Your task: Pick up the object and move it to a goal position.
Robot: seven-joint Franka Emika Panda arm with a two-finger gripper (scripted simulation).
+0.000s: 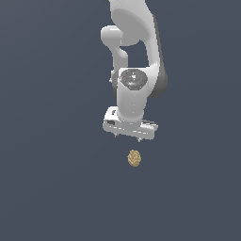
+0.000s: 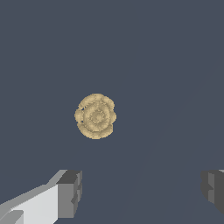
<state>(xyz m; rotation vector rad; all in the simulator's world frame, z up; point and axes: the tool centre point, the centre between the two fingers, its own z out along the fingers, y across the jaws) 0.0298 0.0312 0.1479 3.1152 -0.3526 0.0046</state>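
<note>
The object point(image 1: 134, 158) is a small tan-yellow bumpy lump lying on the dark grey surface. In the wrist view it point(image 2: 95, 116) shows as a round lump with ringed ridges. My white gripper point(image 1: 128, 136) hangs above and just behind it, apart from it. The jaws stand wide open and hold nothing. In the wrist view my gripper point(image 2: 142, 190) shows two grey fingertips point(image 2: 70, 194) far apart, with the object off beyond the gap between them.
The white arm point(image 1: 136, 56) rises behind the gripper. The dark grey surface point(image 1: 47, 188) is flat and plain all around.
</note>
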